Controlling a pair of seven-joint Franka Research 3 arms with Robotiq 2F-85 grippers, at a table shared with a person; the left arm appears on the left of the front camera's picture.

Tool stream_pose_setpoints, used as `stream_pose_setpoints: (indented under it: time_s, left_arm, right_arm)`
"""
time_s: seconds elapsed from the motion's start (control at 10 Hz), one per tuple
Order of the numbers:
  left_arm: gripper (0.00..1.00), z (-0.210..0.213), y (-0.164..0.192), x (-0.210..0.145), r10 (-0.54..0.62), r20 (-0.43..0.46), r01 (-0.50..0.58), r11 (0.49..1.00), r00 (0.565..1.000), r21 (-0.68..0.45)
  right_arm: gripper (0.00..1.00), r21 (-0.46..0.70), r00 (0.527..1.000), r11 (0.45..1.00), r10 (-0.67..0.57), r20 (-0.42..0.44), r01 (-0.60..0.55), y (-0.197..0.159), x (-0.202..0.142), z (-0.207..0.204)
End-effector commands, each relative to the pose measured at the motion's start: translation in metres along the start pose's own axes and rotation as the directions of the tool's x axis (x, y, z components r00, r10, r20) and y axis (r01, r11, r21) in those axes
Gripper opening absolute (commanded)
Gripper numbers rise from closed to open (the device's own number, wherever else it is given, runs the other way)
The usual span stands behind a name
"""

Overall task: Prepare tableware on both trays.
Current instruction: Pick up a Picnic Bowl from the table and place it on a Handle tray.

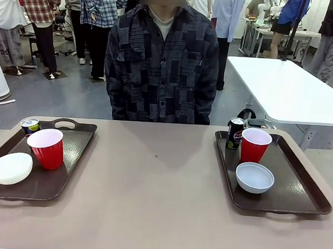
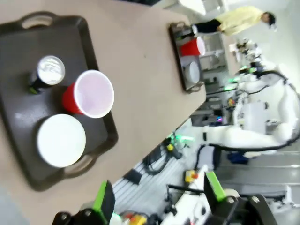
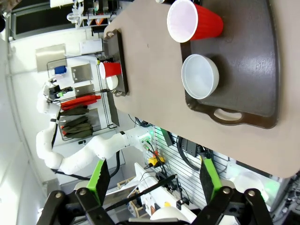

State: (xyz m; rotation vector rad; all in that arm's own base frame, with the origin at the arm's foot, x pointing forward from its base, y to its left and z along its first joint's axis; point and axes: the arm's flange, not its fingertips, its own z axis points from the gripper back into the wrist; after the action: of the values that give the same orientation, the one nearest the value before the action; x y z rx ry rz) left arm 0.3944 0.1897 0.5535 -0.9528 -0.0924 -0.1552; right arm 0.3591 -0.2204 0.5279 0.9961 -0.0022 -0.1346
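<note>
Jaws wide; red cups [image 1: 46, 147] upright

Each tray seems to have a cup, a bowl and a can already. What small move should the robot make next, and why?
Probably none beyond keeping both tools back. The left tray holds a red cup, white bowl and can; the right tray holds its cup, bowl and can. Both sets look complete.
</note>
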Motion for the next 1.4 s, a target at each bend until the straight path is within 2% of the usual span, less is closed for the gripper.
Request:
stream_pose_setpoints:
  time_s: [0.0,0.2,0.4,0.6,0.7,0.8,1.3]
  left_arm:
    - [1.00,0.010,0.017,-0.014,0.029,0.101,-0.028,1.000,0.994,-0.012]
    - [1.00,0.016,0.030,-0.041,0.081,0.230,-0.101,0.992,0.970,0.075]
    - [1.00,0.024,0.030,-0.049,0.081,0.279,-0.119,0.985,0.957,0.123]
    - [1.00,0.024,0.030,-0.048,0.093,0.292,-0.135,0.982,0.952,0.129]
    - [1.00,0.021,0.027,-0.048,0.080,0.301,-0.137,0.975,0.950,0.173]
    - [1.00,0.036,0.034,-0.047,0.072,0.294,-0.107,0.988,0.953,0.107]
    - [1.00,0.036,0.034,-0.047,0.072,0.294,-0.107,0.988,0.953,0.107]
  right_arm:
    - [1.00,0.009,1.000,1.000,0.004,0.000,-0.004,0.000,0.000,0.000]
    - [1.00,0.009,1.000,1.000,0.004,0.000,-0.004,0.000,0.000,0.000]
    - [1.00,0.009,1.000,1.000,0.004,0.000,-0.004,0.000,0.000,0.000]
    - [1.00,0.009,1.000,1.000,0.004,0.000,-0.004,0.000,0.000,0.000]
    - [1.00,0.009,1.000,1.000,0.004,0.000,-0.004,0.000,0.000,0.000]
    - [1.00,0.009,1.000,1.000,0.004,0.000,-0.004,0.000,0.000,0.000]
    - [1.00,0.009,1.000,1.000,0.004,0.000,-0.004,0.000,0.000,0.000]
